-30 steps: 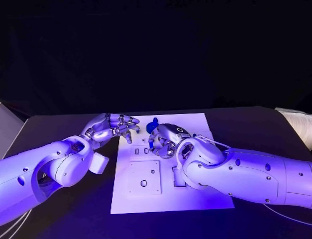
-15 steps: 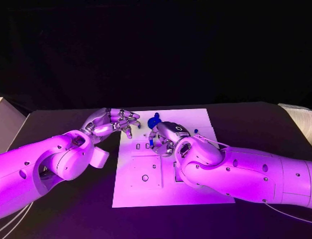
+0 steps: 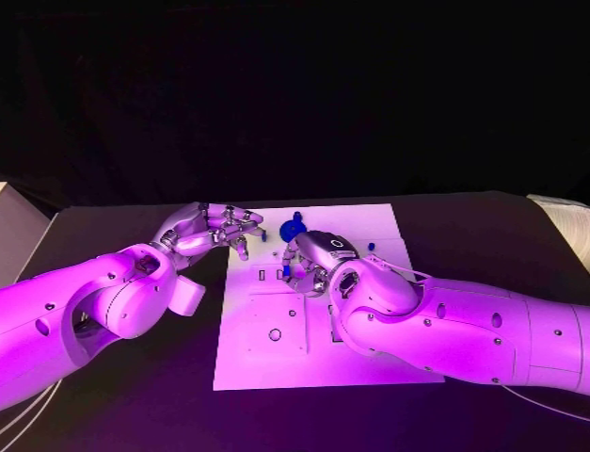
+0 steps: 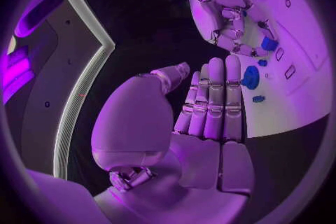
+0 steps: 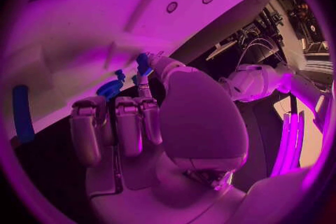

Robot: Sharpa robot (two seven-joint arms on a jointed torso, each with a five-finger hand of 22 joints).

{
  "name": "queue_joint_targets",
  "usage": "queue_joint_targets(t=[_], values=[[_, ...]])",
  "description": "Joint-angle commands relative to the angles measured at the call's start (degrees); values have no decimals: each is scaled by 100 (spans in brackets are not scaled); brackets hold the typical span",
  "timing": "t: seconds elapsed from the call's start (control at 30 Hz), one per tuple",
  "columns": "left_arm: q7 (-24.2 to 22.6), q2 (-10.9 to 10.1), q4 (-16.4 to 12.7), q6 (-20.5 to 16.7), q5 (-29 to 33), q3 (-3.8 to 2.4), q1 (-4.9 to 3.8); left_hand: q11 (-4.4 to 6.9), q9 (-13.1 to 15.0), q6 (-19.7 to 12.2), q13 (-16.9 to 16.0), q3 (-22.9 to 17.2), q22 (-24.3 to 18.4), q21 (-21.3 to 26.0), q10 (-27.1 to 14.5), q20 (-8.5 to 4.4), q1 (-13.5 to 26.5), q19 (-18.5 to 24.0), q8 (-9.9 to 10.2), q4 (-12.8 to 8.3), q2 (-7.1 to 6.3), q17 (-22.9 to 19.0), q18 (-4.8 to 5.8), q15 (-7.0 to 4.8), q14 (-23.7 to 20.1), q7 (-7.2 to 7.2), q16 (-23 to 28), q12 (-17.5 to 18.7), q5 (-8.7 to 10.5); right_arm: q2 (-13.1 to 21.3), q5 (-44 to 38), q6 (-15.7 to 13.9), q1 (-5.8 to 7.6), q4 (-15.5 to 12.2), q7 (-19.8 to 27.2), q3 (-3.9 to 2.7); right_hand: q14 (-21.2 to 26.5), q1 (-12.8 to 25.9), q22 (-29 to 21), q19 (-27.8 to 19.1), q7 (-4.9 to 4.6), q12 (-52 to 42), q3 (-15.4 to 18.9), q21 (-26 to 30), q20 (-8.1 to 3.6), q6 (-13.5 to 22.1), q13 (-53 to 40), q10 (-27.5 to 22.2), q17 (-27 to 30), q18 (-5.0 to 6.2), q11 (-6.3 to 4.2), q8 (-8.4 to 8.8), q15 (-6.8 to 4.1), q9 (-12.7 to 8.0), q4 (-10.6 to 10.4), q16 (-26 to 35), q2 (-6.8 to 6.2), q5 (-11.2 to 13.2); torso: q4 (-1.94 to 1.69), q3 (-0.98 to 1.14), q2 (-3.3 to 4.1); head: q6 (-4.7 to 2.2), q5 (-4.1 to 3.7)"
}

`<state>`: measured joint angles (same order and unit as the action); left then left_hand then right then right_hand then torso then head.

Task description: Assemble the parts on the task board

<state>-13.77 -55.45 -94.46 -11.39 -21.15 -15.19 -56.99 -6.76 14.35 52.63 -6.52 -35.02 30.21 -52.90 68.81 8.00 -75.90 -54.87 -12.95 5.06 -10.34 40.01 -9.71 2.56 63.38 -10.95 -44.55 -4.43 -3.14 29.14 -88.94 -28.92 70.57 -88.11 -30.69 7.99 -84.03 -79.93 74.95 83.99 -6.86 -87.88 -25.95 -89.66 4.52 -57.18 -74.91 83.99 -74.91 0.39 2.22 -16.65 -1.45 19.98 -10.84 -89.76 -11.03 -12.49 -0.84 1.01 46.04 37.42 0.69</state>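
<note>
The white task board (image 3: 325,348) lies in the middle of the black table. My right hand (image 3: 316,264) hovers over the board's far half, its fingers curled, and pinches a small blue part (image 5: 143,63) between thumb and a finger; the same part (image 4: 269,43) shows at its fingertips in the left wrist view. A round blue part (image 3: 292,228) stands on the board just beyond that hand. My left hand (image 3: 220,231) hangs at the board's far left edge with its fingers (image 4: 213,95) stretched out, holding nothing.
A small blue part (image 3: 372,247) sits on the board to the right of my right hand. The board's near half carries a raised square block (image 3: 276,334) with a hole.
</note>
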Motion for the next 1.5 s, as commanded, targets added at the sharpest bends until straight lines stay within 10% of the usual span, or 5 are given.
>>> queue_joint_targets(t=[0.03, 1.5], values=[[-7, -2, -9, 58, -23, -3, -2, -9, 9, -45, -5, 9, 6, -28, -39, 13, 69, -19, 27, 1, -5, -3, -84, 8, 44, -7, -36, 30, 5, -24, -206, 111, -9, 45, -35, 1, -597, 71, 1505, 601, 5, 25, 7, -34, -28, 8, -1258, 362, -1509, -39, 5, -15, -26, 167, -1, -24, -6, 38, -1, -3, 6, 9, -4], [11, -11, -23, 170, -28, -3, -2, -8, 13, -50, -6, 12, 6, -33, -47, 15, 85, -15, 32, 10, -1, -5, -84, 9, 44, -3, -36, 31, 5, -113, -238, 182, -59, 250, 81, 13, -597, 251, 1505, 601, -47, 115, 135, -34, -2, 167, -1168, 274, -1509, -39, 48, 20, 7, 140, -70, -24, -222, 108, 6, 2, 1, 90, 15]])
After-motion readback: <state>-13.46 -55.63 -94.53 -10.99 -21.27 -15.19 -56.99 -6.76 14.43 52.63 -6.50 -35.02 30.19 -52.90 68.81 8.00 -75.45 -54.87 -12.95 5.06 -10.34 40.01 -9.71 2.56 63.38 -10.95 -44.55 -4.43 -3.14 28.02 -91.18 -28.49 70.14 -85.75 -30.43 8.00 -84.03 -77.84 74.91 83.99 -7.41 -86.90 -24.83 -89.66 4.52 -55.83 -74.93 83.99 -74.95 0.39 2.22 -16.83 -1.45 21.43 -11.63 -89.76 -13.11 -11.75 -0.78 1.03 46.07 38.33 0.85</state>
